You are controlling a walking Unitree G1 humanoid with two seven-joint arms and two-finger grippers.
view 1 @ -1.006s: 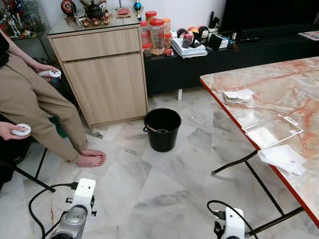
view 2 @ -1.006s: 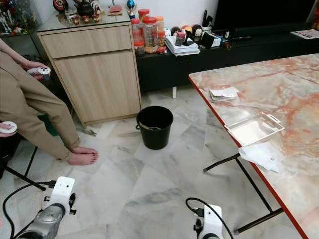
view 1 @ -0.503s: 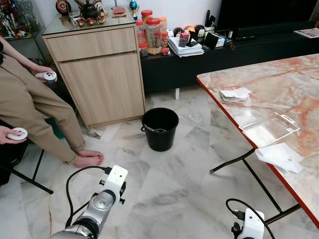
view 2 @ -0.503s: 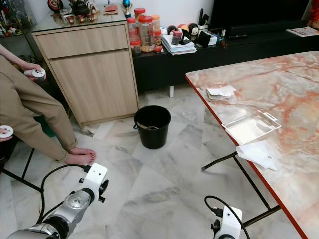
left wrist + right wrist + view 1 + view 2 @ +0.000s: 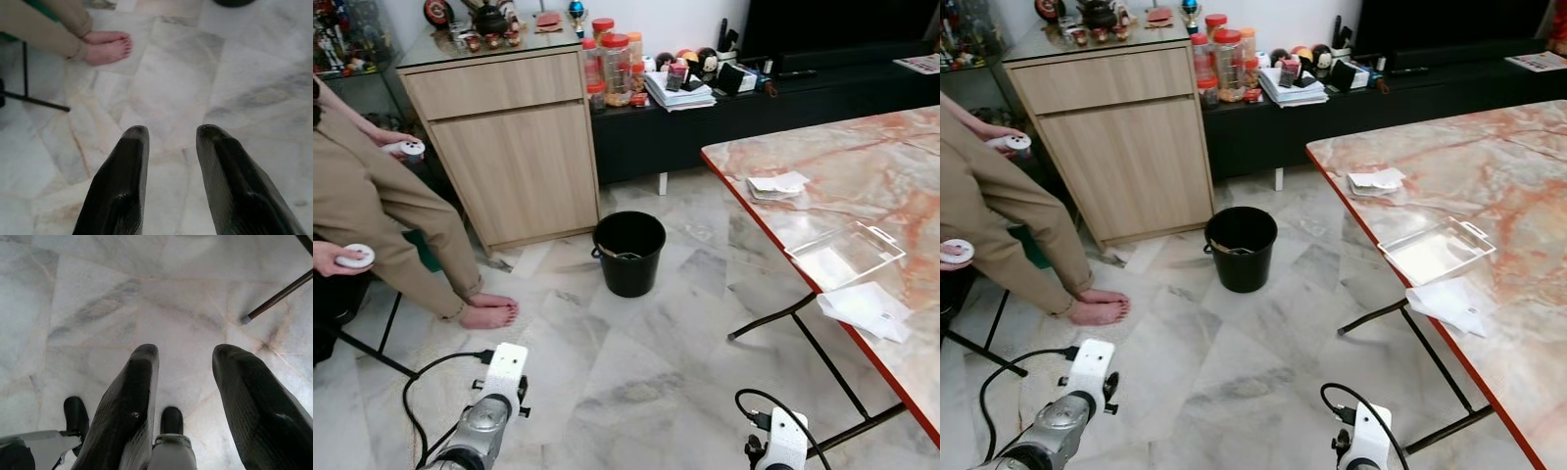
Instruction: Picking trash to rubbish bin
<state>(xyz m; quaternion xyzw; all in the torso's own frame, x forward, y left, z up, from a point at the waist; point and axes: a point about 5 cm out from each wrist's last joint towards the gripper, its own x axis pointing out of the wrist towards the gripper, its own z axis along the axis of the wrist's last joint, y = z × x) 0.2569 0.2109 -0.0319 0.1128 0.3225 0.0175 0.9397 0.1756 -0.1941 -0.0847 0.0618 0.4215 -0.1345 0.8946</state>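
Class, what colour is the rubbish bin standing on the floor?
Black; the rubbish bin shows best in the left eye view.

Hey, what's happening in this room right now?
A humanoid robot stands on the marble floor facing a black rubbish bin, with both arms low. Its left gripper and right gripper are open and hold nothing. Trash sits untouched on the marble table: a crumpled paper, a clear plastic tray and a white paper near the edge. A standing person holds two white controllers.
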